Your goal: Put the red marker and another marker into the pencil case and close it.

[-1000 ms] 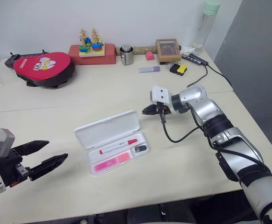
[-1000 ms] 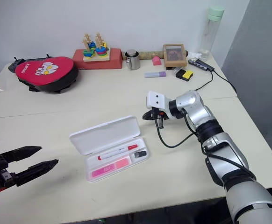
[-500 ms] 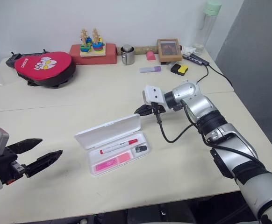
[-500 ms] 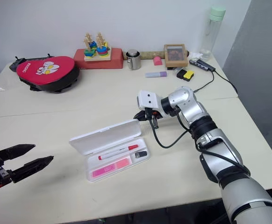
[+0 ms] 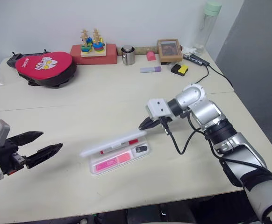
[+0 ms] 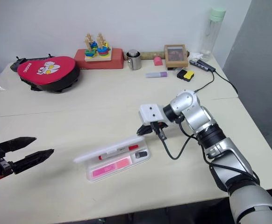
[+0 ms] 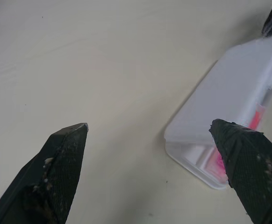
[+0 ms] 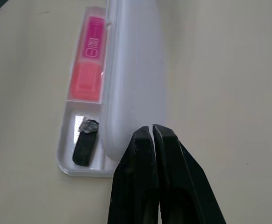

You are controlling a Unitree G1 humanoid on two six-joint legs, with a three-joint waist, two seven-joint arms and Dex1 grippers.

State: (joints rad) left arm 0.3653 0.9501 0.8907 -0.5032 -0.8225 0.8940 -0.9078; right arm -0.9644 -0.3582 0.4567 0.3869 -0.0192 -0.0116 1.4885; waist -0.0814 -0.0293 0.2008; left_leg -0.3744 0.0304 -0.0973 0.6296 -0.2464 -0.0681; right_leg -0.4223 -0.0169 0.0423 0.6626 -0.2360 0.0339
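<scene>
Two markers lie inside the pencil case (image 5: pixel 115 156), which sits near the middle of the pale table (image 5: pixel 80 102) with its lid half-raised, tilted over the tray. The red marker (image 5: pixel 118 146) rests in the back compartment, its red cap toward the robot's right, partly covered by the slanting lid. In front of it, in the longer front compartment, lies the pink highlighter (image 5: pixel 111 162). A small dark grey block (image 5: pixel 140 149) occupies the short compartment at the right end of the tray.

The right gripper (image 5: pixel 145 124) has its two black fingers pressed together, holding nothing — the tips sit against the back edge of the lid at its right end, seen closely in the right wrist view, where the closed fingertips (image 8: pixel 150 140) meet the white lid above the grey block.

The left gripper (image 5: pixel 45 144) hovers over bare table well to the left of the case, fingers spread wide and empty, pointing toward it.

Along the back of the table stand a red oval pouch (image 5: pixel 45 66), a stacking toy on a red block (image 5: pixel 92 46), a metal cup (image 5: pixel 127 54), a pale purple highlighter (image 5: pixel 150 69) and a small framed box (image 5: pixel 168 50).
</scene>
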